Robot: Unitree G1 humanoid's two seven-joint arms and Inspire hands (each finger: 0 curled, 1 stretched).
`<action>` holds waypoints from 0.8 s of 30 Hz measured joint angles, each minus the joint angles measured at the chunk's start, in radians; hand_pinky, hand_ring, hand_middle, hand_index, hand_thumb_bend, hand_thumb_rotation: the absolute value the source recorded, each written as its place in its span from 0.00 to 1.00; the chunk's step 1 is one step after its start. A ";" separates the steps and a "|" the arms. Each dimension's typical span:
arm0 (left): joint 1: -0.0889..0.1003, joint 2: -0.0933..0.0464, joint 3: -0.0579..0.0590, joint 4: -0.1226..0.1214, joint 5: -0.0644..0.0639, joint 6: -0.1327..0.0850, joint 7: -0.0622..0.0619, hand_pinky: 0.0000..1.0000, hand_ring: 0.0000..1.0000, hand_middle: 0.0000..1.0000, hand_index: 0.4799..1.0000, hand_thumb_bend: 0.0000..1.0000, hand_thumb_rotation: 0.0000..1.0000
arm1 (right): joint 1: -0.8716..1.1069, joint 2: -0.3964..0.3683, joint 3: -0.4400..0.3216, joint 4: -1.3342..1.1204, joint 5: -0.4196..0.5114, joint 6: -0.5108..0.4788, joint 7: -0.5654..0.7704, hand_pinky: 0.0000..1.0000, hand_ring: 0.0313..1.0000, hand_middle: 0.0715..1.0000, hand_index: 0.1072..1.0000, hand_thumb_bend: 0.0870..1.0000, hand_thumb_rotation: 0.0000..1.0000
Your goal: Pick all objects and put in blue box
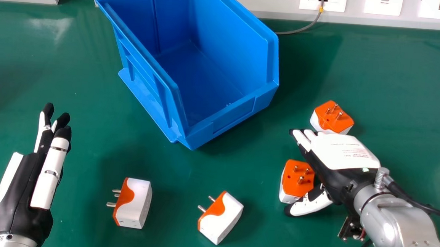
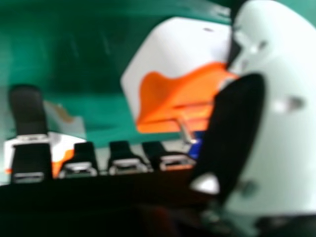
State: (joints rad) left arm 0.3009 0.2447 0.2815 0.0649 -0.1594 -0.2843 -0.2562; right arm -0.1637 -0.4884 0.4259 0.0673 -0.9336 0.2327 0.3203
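One orange and white plug [image 1: 296,181] sits on the green table [image 1: 80,92], between the right hand's [image 1: 348,154] thumb and its other fingers. Those fingers are straight and held wide of the thumb; I can't tell if they touch the plug. This plug's pins point up, and its long side runs from near to far.

Behind it, just beside the right hand, is the far plug [image 1: 335,117], pins up too, with its near edge partly hidden by the hand. Black wires [image 1: 410,196] run along the right arm.

The big blue box [image 1: 224,116] stands ahead and to the left of those two. It is long from far left to near right, with its low front wall on the near right end. Past it are a grey wire [image 1: 310,26] and a white wall strip [image 1: 364,19].

Nearer the robot, the middle plug [image 1: 222,217] is slanted, its pins going left and a bit away. The left plug [image 1: 135,202] points its pins left, long side near to far. The left hand [image 1: 25,188] is well to its left, fingers straight.
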 measured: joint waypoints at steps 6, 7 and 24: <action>-0.002 0.001 0.001 0.004 0.000 0.000 -0.001 1.00 1.00 1.00 1.00 0.31 1.00 | 0.001 0.001 0.001 -0.010 0.001 0.016 0.009 0.99 1.00 1.00 1.00 0.45 0.33; -0.002 0.001 0.001 0.006 0.000 0.000 -0.002 1.00 1.00 1.00 1.00 0.31 1.00 | 0.002 0.002 0.001 -0.010 0.004 0.018 0.009 0.99 1.00 1.00 1.00 0.45 0.33; -0.004 0.001 0.002 0.005 -0.004 -0.001 -0.005 1.00 1.00 1.00 1.00 0.34 1.00 | -0.036 -0.007 0.023 0.011 0.018 0.019 0.055 0.94 1.00 1.00 0.98 0.40 0.32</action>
State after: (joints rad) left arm 0.2972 0.2456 0.2837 0.0701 -0.1634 -0.2848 -0.2611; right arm -0.1993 -0.4955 0.4486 0.0786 -0.9159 0.2522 0.3754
